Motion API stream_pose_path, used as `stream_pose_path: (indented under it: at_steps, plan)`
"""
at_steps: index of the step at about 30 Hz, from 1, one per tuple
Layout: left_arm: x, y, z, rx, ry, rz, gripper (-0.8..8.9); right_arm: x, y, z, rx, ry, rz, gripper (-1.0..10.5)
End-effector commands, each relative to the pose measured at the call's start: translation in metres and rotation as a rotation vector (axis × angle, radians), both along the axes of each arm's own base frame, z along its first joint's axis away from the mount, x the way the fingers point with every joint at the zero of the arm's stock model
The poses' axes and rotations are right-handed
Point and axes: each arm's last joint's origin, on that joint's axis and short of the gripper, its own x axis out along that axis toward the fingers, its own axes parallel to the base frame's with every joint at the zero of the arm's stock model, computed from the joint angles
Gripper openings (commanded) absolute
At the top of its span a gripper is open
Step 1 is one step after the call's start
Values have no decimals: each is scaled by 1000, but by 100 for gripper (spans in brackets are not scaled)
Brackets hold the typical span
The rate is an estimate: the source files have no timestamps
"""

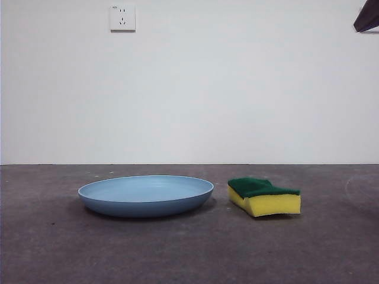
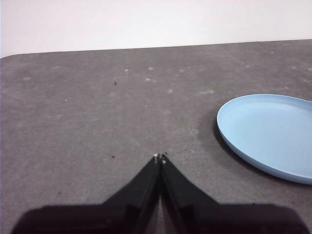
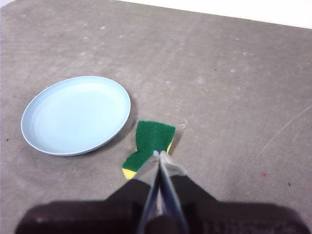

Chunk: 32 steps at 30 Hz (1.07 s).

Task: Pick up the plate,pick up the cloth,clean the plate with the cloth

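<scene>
Black jaws pressed tip to tip, the right gripper point(image 3: 159, 154) hangs above the cloth point(image 3: 150, 144), a yellow sponge lying green face up on the grey table point(image 1: 53, 236). Just beside it sits the light-blue plate point(image 1: 145, 195). The left gripper point(image 2: 160, 157), likewise closed and empty, hovers over bare table near the plate's other side.

Your left gripper point(image 2: 160, 157) and right gripper point(image 3: 160, 155) are both hovering above the surface point(image 2: 97, 122), fingers pressed together.
</scene>
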Motion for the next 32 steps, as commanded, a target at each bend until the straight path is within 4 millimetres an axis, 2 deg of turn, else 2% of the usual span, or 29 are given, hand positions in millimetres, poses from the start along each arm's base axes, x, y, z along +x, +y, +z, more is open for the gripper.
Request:
stream_pose_path:
  at_steps: [1,23,28,32]
  plan:
    - [1,0,-4,11,5,2,-3,0,0,-1,-1,-4,-2,1]
    - [1,0,-4,11,5,2,-3,-1,0,0,2,-7,-1,1]
    - [1,0,-4,11,5,2,-3,-6,-13,6,5,-69,-34,1]
    - [1,0,-4,11,5,2,-3,-7,-32,9,34,-122,-167,1]
